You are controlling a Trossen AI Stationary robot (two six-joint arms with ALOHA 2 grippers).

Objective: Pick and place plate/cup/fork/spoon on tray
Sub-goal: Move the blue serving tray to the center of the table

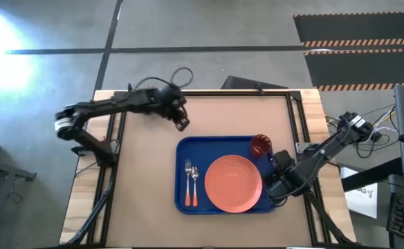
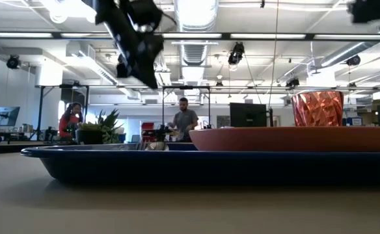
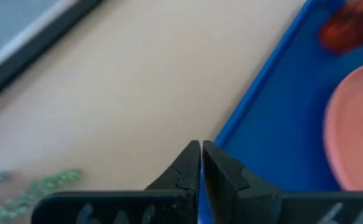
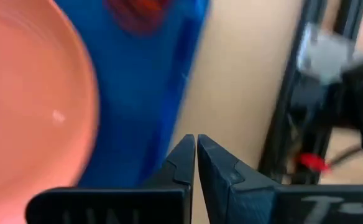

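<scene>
Tray, blue with a raised rim, lies on the table a little toward the right arm's side, and all four pieces sit inside it. The plate fills the middle of the tray. The cup stands upright in the far corner on the right arm's side, just beside the plate's edge. The fork and the spoon lie side by side in the strip of tray left of the plate, orange handles toward the near edge, metal ends pointing away. The left gripper hangs in the air above bare table, near the tray's far left corner, its fingers pressed together with nothing between them. The right gripper is up in the air at the tray's right edge, near the plate and apart from the cup; its fingers are also closed and empty. In the low view, people and a potted plant show in the room behind the table.
</scene>
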